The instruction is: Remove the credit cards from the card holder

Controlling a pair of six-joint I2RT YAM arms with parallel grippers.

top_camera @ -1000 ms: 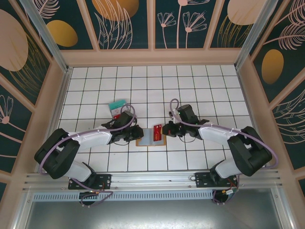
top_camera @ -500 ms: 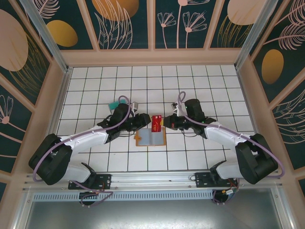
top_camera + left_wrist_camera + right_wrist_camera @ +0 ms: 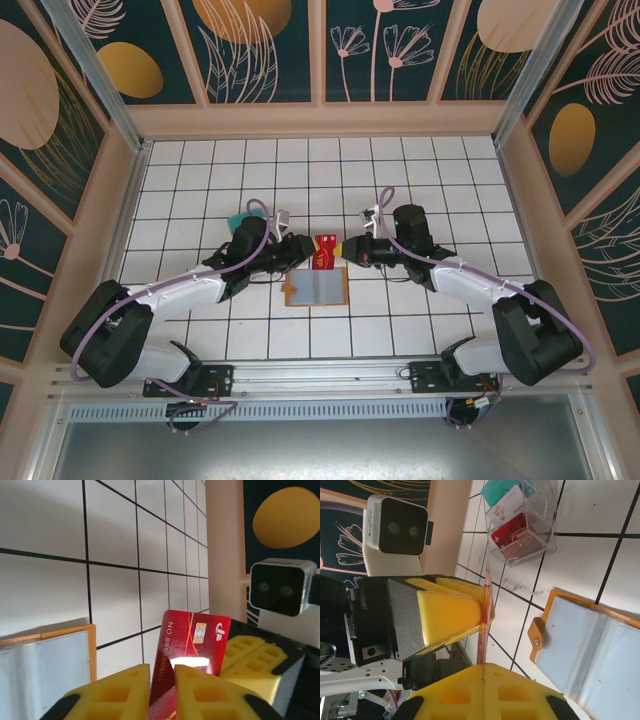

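White gridded desk (image 3: 400, 180) carries the open orange-tan leather-like card holder (image 3: 316, 291) just below centre frame, grey-clear sleeves facing up. Just above it the left gripper (image 3: 304, 250) and right gripper (image 3: 346, 250) meet, the right clamped on one red plastic credit card (image 3: 323, 252) and the left closing on it, apart from the holder.

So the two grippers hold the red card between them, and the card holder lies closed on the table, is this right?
Not quite: the card holder lies open, clear sleeves facing up, as the right wrist view shows. Only the right gripper holds the red card; the left gripper is still closing on it.
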